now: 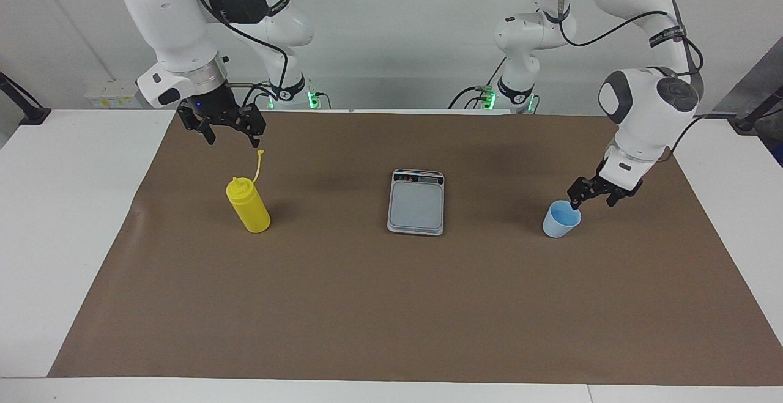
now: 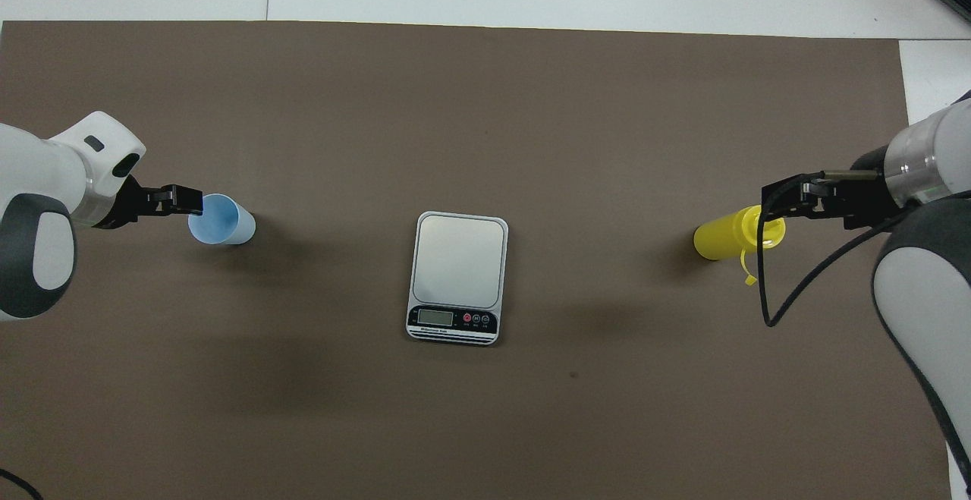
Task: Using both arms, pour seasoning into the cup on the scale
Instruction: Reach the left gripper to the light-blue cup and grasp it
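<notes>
Seasoning bottle (image 1: 248, 206) upright on the brown mat (image 1: 391, 305) toward the right arm's end, well apart from the scale (image 1: 416, 201) at centre. Cup (image 1: 561, 219) toward the left arm's end, not on the scale. Risk: left gripper (image 1: 592, 194), jaws open at the cup's rim, could tip the light cup. Right gripper (image 1: 232, 134) hangs open and empty over the bottle's cap strap.

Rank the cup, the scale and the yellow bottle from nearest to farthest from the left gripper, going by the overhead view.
1. Cup: right at the left gripper, at the left arm's end.
2. Scale: mid-table.
3. Yellow bottle: at the right arm's end.
</notes>
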`<state>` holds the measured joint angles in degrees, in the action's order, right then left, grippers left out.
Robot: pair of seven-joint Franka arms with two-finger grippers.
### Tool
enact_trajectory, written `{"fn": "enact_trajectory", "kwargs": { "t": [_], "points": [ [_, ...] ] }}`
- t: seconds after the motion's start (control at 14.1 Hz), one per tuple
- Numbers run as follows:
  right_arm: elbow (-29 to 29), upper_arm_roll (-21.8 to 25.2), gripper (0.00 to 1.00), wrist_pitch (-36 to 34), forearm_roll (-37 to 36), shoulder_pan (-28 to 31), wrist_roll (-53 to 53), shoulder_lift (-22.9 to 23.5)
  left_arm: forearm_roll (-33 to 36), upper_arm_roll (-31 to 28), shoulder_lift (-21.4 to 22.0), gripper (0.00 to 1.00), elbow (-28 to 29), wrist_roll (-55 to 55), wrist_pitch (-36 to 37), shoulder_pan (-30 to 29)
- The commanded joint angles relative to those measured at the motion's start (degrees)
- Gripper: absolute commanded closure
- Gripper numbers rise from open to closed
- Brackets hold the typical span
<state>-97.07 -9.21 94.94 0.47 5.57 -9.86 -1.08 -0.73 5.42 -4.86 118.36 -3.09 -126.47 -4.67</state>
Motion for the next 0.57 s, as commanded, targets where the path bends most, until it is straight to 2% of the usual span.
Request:
{"fn": "enact_trajectory", "kwargs": {
  "t": [0.0, 0.28, 0.43, 0.5],
  "points": [
    [-1.7, -0.2, 0.0, 0.9, 0.2, 0.3, 1.2, -1.5, -0.8, 0.4, -0.5, 0.0, 2.2, -1.7, -3.3, -0.1],
    [-1.7, -0.2, 0.0, 0.9, 0.1, 0.3, 1.2, -1.6, -0.8, 0.5, -2.0, 0.0, 6.7, -3.4, -9.7, 0.2],
    [-1.7, -0.2, 0.0, 0.9, 0.1, 0.3, 1.2, -1.5, -0.8, 0.5, -3.1, 0.0, 7.1, -4.4, -11.5, 0.4],
    [-1.7, -0.2, 0.0, 0.9, 0.1, 0.3, 1.2, -1.5, -0.8, 0.4, -3.7, 0.07, 7.1, -4.6, -11.9, 0.7]
  ]
}}
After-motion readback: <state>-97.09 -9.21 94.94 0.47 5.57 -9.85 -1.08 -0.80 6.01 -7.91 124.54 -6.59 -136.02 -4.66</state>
